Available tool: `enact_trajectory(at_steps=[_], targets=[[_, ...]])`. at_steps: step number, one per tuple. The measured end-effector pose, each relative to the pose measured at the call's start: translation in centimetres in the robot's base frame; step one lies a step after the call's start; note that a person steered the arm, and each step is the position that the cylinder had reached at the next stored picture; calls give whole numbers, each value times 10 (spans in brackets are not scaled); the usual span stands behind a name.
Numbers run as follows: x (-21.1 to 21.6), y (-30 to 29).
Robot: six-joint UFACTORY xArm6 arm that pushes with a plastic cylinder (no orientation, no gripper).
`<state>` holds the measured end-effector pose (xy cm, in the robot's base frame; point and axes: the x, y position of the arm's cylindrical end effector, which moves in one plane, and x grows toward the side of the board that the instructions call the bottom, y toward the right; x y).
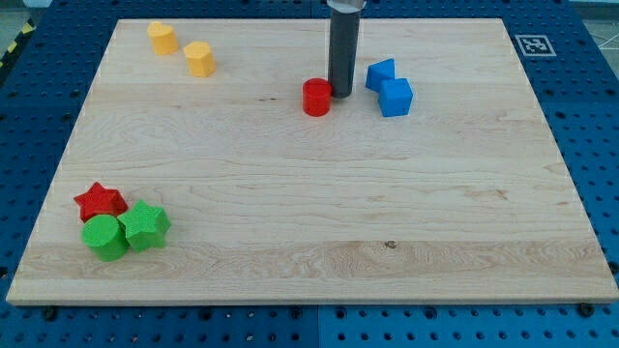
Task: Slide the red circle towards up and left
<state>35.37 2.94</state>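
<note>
The red circle (pixel 316 98) stands on the wooden board a little above the middle, near the view's top. My tip (pixel 340 93) is down on the board right beside the red circle, on its right side, touching or almost touching it. The dark rod rises straight up out of the view's top. Two blue blocks (pixel 391 89) lie just to the right of the tip.
Two yellow blocks (pixel 162 38) (pixel 199 58) lie at the top left. A red star (pixel 100 201), a green cylinder (pixel 105 237) and a green star (pixel 145 225) cluster at the bottom left. The board's (pixel 309 213) edges border a blue perforated table.
</note>
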Motion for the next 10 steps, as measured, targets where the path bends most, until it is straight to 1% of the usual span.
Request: enact_trajectory(at_steps=[1, 2, 4, 6, 7, 8, 9, 10], targets=[[20, -8], [31, 25], [34, 8], [34, -60], [35, -79], [48, -75], [75, -87], [73, -130]])
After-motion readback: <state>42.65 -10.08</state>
